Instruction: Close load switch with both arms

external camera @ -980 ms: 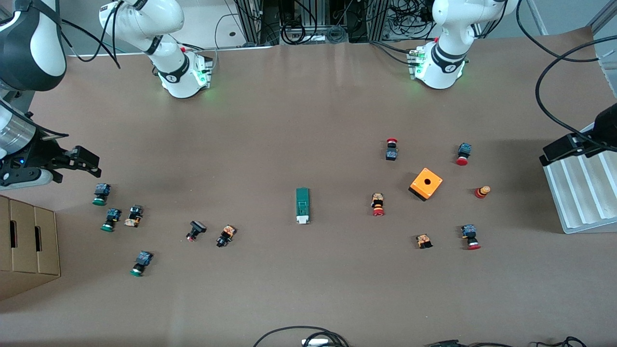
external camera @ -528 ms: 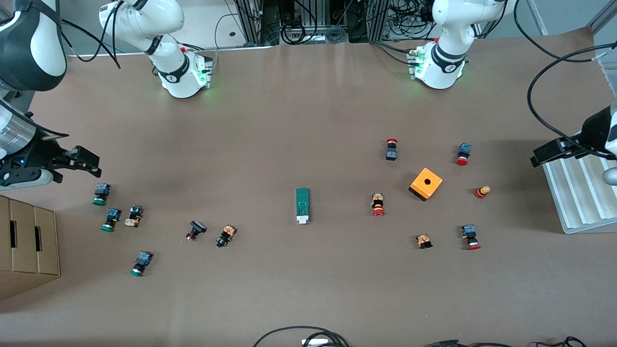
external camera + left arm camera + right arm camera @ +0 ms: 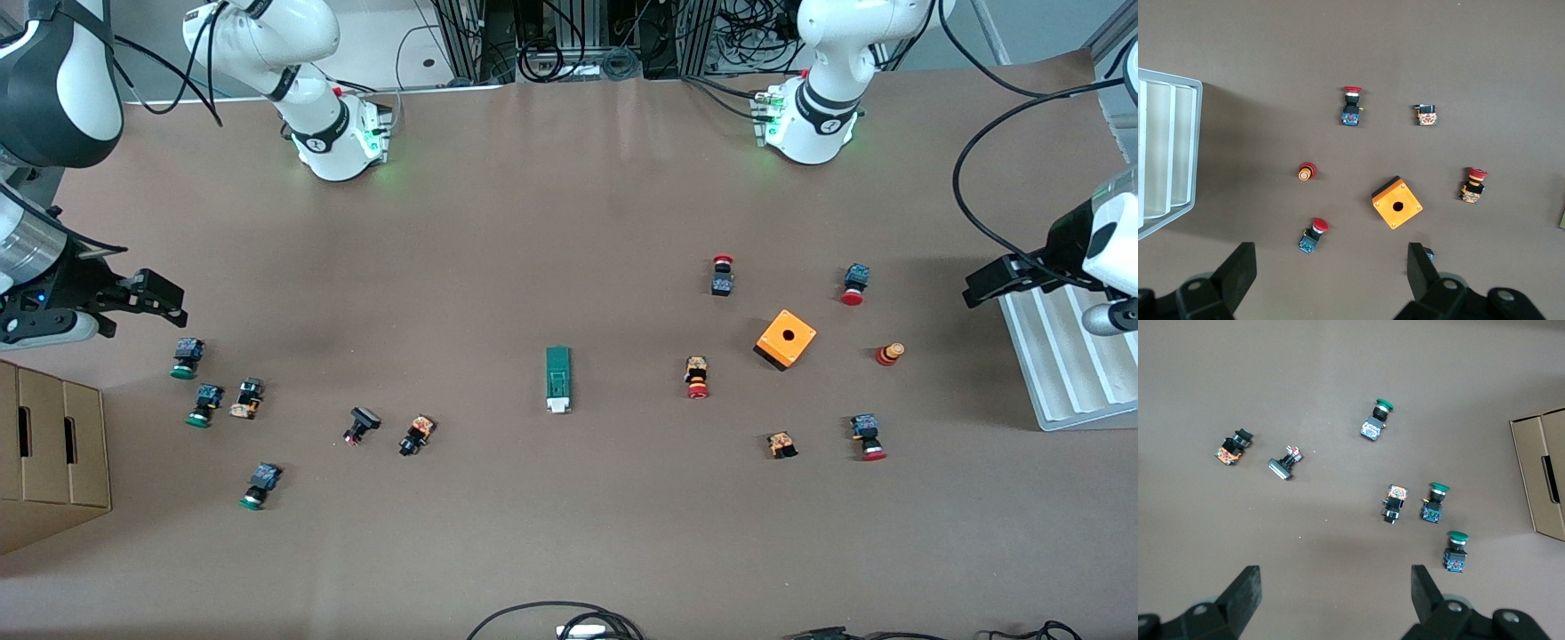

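At mid-counter [image 3: 569, 551] the switch [image 3: 557, 379] is lying untouched. Left gripper [image 3: 1328, 280] and right gripper [image 3: 1336, 600] are hanging high over opposite counter ends, fingers spread for the approach.

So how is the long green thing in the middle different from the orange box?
The load switch is long, narrow and green with a white end; the orange box is squarish, chunkier and has a round hole on top. The switch lies mid-table, the box toward the left arm's end. Both sit untouched on the table.
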Robot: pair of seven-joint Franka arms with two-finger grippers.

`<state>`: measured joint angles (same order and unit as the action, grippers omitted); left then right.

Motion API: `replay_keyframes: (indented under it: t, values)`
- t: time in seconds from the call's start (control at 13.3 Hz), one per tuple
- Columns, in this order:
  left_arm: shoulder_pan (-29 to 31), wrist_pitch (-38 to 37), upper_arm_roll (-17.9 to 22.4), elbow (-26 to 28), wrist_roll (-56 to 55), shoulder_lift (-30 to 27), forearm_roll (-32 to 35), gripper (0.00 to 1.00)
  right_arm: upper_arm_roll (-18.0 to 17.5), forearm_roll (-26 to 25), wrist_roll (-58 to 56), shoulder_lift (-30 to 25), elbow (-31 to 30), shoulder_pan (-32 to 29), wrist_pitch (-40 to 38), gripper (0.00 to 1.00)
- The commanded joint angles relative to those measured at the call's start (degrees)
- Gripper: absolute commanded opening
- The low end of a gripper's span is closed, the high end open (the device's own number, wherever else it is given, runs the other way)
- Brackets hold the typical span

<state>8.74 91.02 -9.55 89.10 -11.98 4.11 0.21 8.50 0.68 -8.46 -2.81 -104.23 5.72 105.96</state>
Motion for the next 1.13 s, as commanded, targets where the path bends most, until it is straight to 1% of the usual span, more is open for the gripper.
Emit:
replay_keyframes:
  t: [0.0,0.45,0.83,0.98,1.06]
  values:
    - [1.1,-0.6,0.4,0.4,1.0,-1.2,0.0,1.0,0.1,0.3,-0.5,0.6,1.6,0.2,-1.3,1.0]
    - [1.1,-0.6,0.4,1.3,1.0,-1.6,0.2,1.0,0.1,0.3,-0.5,0.6,1.6,0.2,-1.3,1.0]
    - [0.9,0.6,0.2,3.6,0.8,-2.8,0.3,1.0,0.1,0.3,-0.5,0.5,1.6,0.1,-1.4,1.0]
    - [0.9,1.3,0.2,3.3,0.8,-3.0,0.3,1.0,0.1,0.3,-0.5,0.5,1.6,0.1,-1.7,1.0]
    - [0.9,0.6,0.2,3.2,0.6,-3.0,0.3,1.0,0.1,0.3,-0.5,0.5,1.6,0.0,-2.2,1.0]
